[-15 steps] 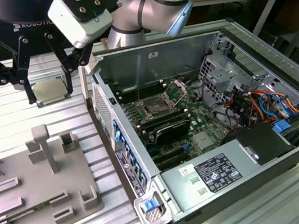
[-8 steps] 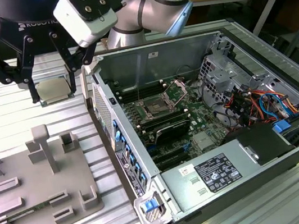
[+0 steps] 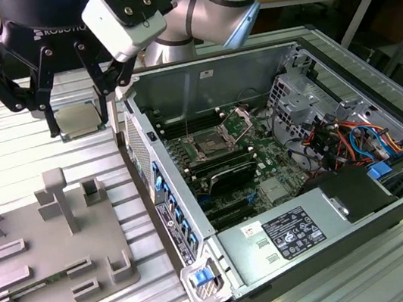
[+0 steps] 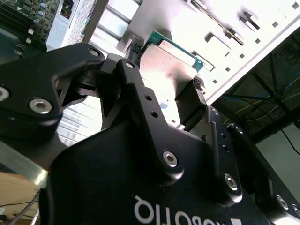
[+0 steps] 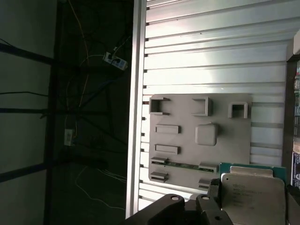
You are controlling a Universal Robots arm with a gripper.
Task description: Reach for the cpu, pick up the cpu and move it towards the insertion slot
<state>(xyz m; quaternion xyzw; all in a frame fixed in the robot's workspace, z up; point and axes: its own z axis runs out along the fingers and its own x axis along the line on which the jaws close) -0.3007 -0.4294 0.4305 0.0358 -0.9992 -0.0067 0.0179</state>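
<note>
- The hand [image 3: 78, 124] is clamped on the cpu [image 3: 78, 119], one finger on each of two opposite edges. In the exterior view the chip sits flat between the fingertips, up off the ribbed metal table [image 3: 11, 158].
- The second wrist view shows the same grip from behind the hand [image 4: 166, 70]: the silvery plate of the cpu [image 4: 164, 65] with its green rim is pinched between the black fingers [image 4: 187, 105], top face turned toward that camera.
- In the first wrist view the cpu [image 5: 253, 194] is above the table, just beside the grey fixture tray [image 5: 187, 112] with its little holders.
- So the pick looks done to me. The chip is carried, not resting on anything I can make out, though the gap under it is hard to judge from here.
- The key relation: the insertion slot [image 3: 212, 143] lies toward the exterior view's right of the hand and lower down, inside the open computer case [image 3: 345, 90], on the green board. The side wall of the case [image 3: 147, 167] stands between the two.
- The slot's metal frame looks swung open, with a dark centre showing, and thin lever wires [image 3: 238, 114] beside it.
- Chip and slot are well apart right now, with the hand outside the case, over the table near the tray's far end.
- The chip is square, so there's no real long axis. What counts is that it sits roughly level, and the slot seems about level too.
</note>
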